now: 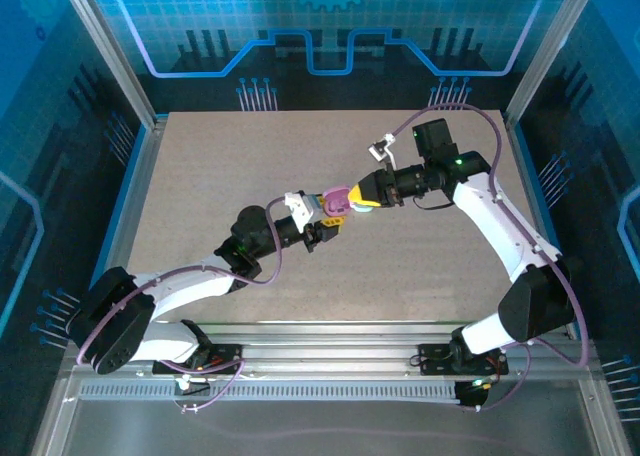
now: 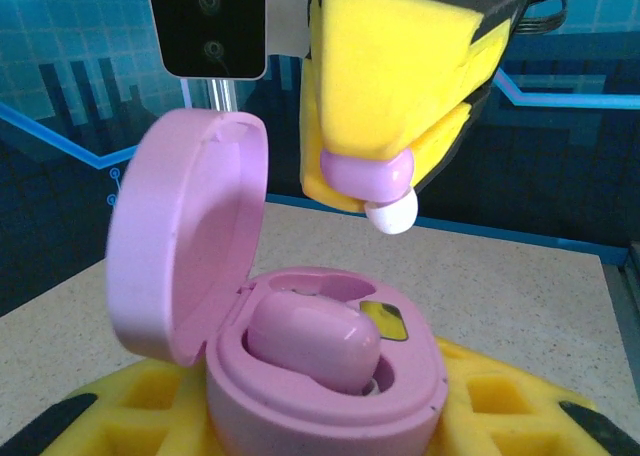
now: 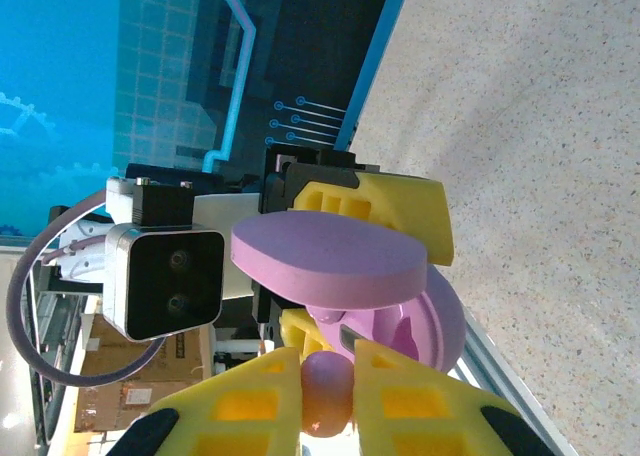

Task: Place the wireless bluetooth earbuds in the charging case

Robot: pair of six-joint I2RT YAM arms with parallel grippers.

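My left gripper (image 1: 322,214) is shut on the pink charging case (image 1: 337,202), held off the table with its round lid (image 2: 185,241) swung open. Its yellow fingers (image 2: 520,406) clamp the case body (image 2: 320,396) from both sides. One pink earbud (image 2: 312,341) lies in the case's left slot; the case face between the slots shows a yellowish patch. My right gripper (image 1: 362,198) is shut on a second pink earbud (image 2: 372,174) with a white tip (image 2: 392,214), just above the case. That earbud (image 3: 328,391) sits between the right fingers (image 3: 250,406), facing the open case (image 3: 420,326).
The speckled beige tabletop (image 1: 250,156) lies below both arms. Metal frame posts (image 1: 110,56) stand at the back corners and a rail (image 1: 330,361) runs along the near edge. The other arm's camera block (image 3: 165,281) sits close behind the case.
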